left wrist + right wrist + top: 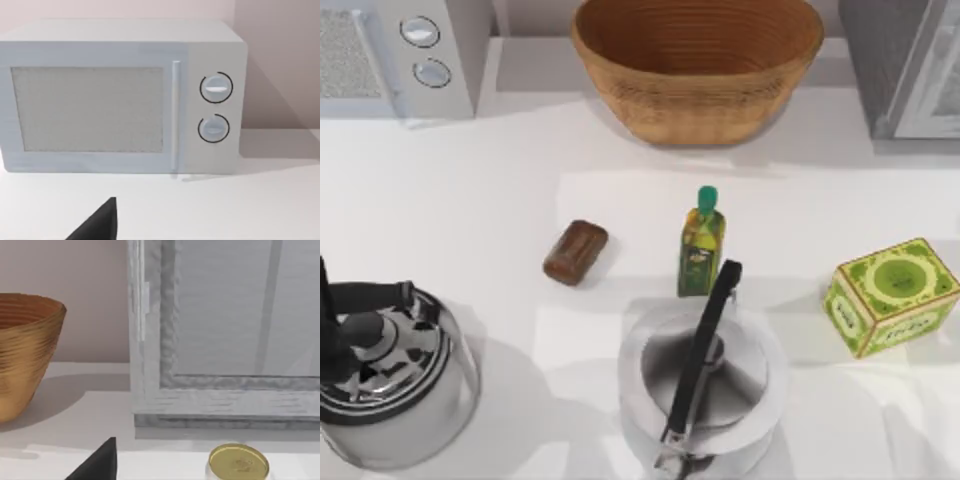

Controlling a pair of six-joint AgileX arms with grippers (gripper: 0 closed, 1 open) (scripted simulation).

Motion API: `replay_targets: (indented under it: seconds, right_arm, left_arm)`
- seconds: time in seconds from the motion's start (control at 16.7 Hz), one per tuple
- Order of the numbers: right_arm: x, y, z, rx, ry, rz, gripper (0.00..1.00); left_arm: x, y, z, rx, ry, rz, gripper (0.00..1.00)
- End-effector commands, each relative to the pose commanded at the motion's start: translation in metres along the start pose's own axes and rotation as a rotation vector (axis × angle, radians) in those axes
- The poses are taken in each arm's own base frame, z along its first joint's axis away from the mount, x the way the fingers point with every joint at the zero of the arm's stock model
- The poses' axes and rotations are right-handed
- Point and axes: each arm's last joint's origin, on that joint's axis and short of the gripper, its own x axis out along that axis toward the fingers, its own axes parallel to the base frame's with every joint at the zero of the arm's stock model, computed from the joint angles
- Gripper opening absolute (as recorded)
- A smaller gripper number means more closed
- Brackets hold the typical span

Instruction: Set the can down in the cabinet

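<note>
I see the can [576,252] standing upright at the right wrist view's bottom edge on the bench [470,200], in front of the cabinet. The cabinet [910,65] sits upper right. I cannot tell either arm's jaws' state.

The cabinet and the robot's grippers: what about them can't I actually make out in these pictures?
- Cabinet: right wrist view meets its closed front, so the inside is hidden; top view's edge cuts it off at the far right corner.
- Left gripper: left wrist view catches one dark fingertip at the picture's edge; open or shut, cannot tell.
- Right gripper: the same, one fingertip.
- Can: only its top shows at the right wrist view's bottom edge, ungripped.
</note>
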Motion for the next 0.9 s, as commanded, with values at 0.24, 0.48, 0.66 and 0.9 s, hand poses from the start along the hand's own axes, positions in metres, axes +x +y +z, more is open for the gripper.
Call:
replay_targets:
  seconds: [0.24,0.48,0.66,0.9]
  right_arm:
    - [0.030,-0.004,0.004,-0.007,0.106,-0.006,1.00]
    - [0.072,-0.013,-0.009,-0.005,0.248,-0.019,1.00]
    - [0.101,-0.020,-0.031,0.002,0.344,-0.027,1.00]
    - [0.122,-0.026,-0.060,0.011,0.430,-0.021,1.00]
  left_arm:
    - [0.000,0.000,0.000,0.000,0.000,0.000,1.00]
    - [0.000,0.000,0.000,0.000,0.000,0.000,1.00]
    - [0.000,0.000,0.000,0.000,0.000,0.000,1.00]
    - [0.000,0.000,0.000,0.000,0.000,0.000,1.00]
